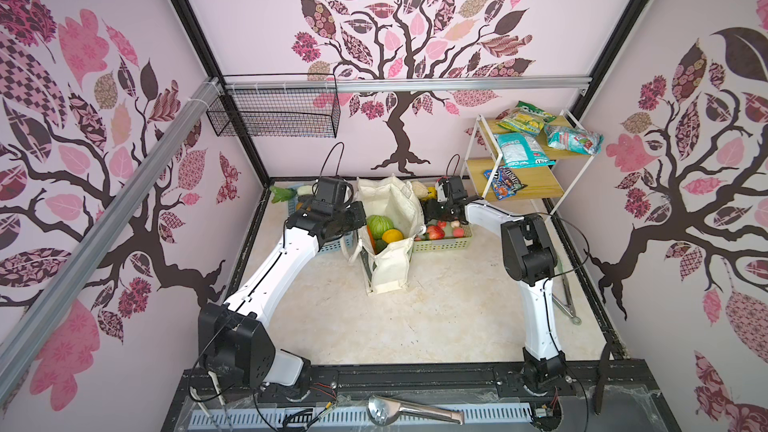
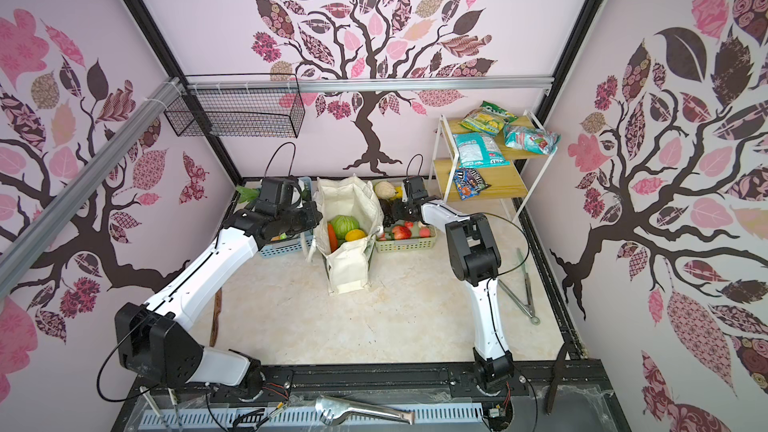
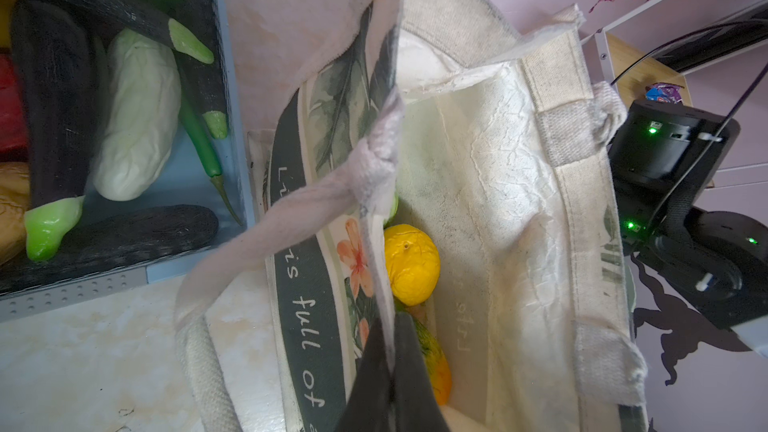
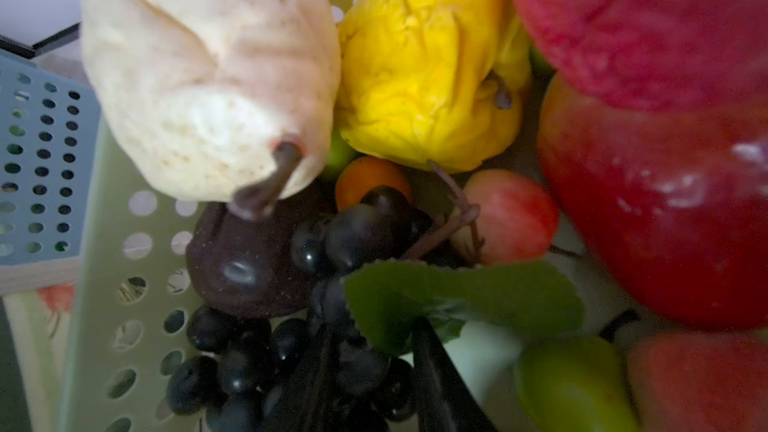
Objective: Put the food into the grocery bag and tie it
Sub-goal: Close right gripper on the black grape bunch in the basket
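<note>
Cream canvas forms the grocery bag [image 1: 390, 272], which stands upright with its mouth open on the surface [image 1: 415, 326]. It sits between a blue basket [image 1: 334, 246] and a green basket [image 1: 444, 245], just beside each.

Inside the bag, both top views show a green cabbage [image 1: 379, 225], an orange fruit [image 1: 392, 236] and a carrot [image 2: 332, 236] standing against the left wall.

The left end effector [image 3: 392, 351] is pressed together on the bag's rim. One finger is inside the bag and the other is outside, against the dark green printed panel. A strap handle [image 3: 291, 218] droops over the outside of that panel. In the left wrist view the blue basket holds dark aubergines [image 3: 54, 97], a pale cabbage [image 3: 137, 118] and a thin green chilli [image 3: 203, 147].

The right end effector [image 4: 374, 332] is down in the green basket. Its two dark fingers stand apart, on either side of a bunch of dark grapes [image 4: 232, 367], and a green leaf [image 4: 457, 297] lies across the tips. Whether the fingers are actually squeezing the bunch cannot be told from this blurred close view.

Crowded around the grapes in the same basket are these pieces:
- a pale pear [image 4: 208, 85]
- a crumpled yellow fruit [image 4: 424, 76]
- a dark plum [image 4: 241, 263]
- a small pink apple [image 4: 511, 214]
- a large red apple [image 4: 665, 201]
</note>
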You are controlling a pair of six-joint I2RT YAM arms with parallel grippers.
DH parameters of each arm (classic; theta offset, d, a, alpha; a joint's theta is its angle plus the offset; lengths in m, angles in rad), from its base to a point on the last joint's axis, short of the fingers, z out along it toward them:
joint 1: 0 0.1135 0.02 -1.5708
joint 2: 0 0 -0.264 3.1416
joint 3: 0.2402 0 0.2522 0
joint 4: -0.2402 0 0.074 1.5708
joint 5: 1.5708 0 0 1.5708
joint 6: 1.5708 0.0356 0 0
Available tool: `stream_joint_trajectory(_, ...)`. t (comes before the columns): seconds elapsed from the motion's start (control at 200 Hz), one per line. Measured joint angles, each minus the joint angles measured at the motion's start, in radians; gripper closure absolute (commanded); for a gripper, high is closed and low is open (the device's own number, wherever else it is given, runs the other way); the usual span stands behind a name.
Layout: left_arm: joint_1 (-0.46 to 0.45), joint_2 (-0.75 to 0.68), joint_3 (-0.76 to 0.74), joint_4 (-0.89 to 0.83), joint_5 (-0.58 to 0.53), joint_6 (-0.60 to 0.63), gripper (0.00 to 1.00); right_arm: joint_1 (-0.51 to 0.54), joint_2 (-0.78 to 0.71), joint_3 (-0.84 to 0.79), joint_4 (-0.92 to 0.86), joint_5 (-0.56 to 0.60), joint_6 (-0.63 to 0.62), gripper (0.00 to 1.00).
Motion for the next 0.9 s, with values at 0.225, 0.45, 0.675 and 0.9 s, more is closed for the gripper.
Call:
stream_joint_trajectory(0.225, 0.0, 0.0, 0.0, 0.0, 0.001, 0.0, 1.0, -0.007, -0.005, -0.016, 0.024, 0.0, -0.002, 0.78)
stream_joint_trajectory(0.45, 0.0, 0.0, 0.0, 0.0, 0.0, 0.0, 1.0, -0.009, -0.023, -0.034, 0.04, 0.0, -0.003, 0.76)
stream_joint_trajectory(0.675, 0.0, 0.0, 0.0, -0.001, 0.0, 0.0, 1.0, -0.009, -0.087, -0.052, 0.041, 0.011, -0.01, 0.68)
stream_joint_trajectory(0.9, 0.0, 0.0, 0.0, -0.003, 0.0, 0.001, 1.0, -0.008, -0.111, -0.051, 0.06, 0.017, -0.002, 0.57)
